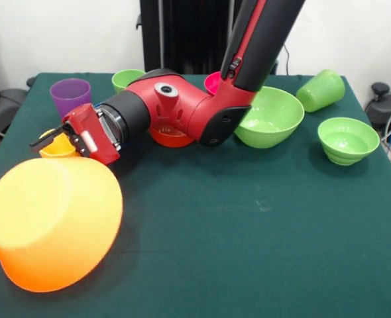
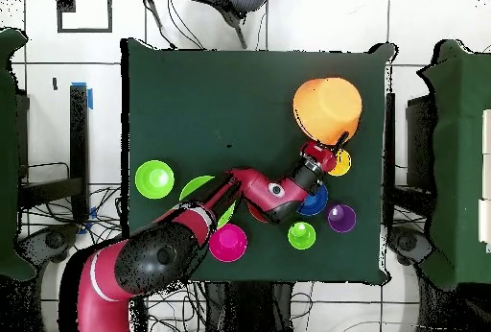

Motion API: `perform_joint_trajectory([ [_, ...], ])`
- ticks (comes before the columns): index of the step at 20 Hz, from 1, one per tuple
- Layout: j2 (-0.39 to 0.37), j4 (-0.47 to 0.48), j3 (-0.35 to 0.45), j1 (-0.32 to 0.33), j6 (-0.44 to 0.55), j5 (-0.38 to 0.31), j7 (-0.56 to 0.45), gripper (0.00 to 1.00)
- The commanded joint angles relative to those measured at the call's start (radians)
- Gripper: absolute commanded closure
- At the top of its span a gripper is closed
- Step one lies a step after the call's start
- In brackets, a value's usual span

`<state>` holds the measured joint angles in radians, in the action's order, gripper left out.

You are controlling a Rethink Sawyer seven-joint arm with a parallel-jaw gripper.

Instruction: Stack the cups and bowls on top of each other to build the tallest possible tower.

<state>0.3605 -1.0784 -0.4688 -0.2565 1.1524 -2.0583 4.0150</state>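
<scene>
Lying tipped on its side at the lower left of the front view, the huge orange bowl (image 1: pixel 53 222) shows its base outward. Judged light, rigid, glossy and apt to slide or roll; the thin rim is the likeliest place to take hold, and that rim faces the gripper (image 1: pixel 63 136).

Gripper: low at the left, just above the orange bowl, at the yellow cup (image 1: pixel 57 147). Whether its jaws are parted or closed on anything cannot be told.

No tower stands yet.

Other items, front view:
- purple cup (image 1: pixel 70 96), upright, upper left.
- light green cup (image 1: pixel 321 89), on its side, upper right.
- second light green cup (image 1: pixel 126 79), behind the arm (image 1: pixel 182 106).
- large light green bowl (image 1: pixel 270 118), centre right.
- smaller green bowl (image 1: pixel 347 140), right.
- red-orange bowl (image 1: pixel 171 138) and pink bowl (image 1: pixel 212 82), mostly hidden by the arm.
- blue bowl (image 2: pixel 316 203), seen only from overhead, under the wrist.

Obstruction: the yellow cup sits just beside the orange bowl's rim and crowds any approach there.
</scene>
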Motion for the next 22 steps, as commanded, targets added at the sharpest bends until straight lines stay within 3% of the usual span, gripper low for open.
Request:
perform_joint_trajectory([
  [1, 0.128, 0.079, 0.216, -0.008, -0.137, 0.066, -0.194, 0.0],
  [4, 0.129, 0.078, 0.214, -0.01, -0.153, 0.06, -0.2, 0.0],
  [7, 0.105, 0.064, 0.223, 0.005, -0.237, 0.086, -0.284, 0.0],
  [11, 0.059, 0.054, 0.236, 0.051, -0.367, 0.209, -0.51, 0.0],
  [18, 0.024, 0.032, 0.221, 0.074, -0.402, 0.35, -0.708, 0.0],
  [22, -0.009, 0.017, 0.224, 0.115, -0.423, 0.456, -0.877, 0.0],
])
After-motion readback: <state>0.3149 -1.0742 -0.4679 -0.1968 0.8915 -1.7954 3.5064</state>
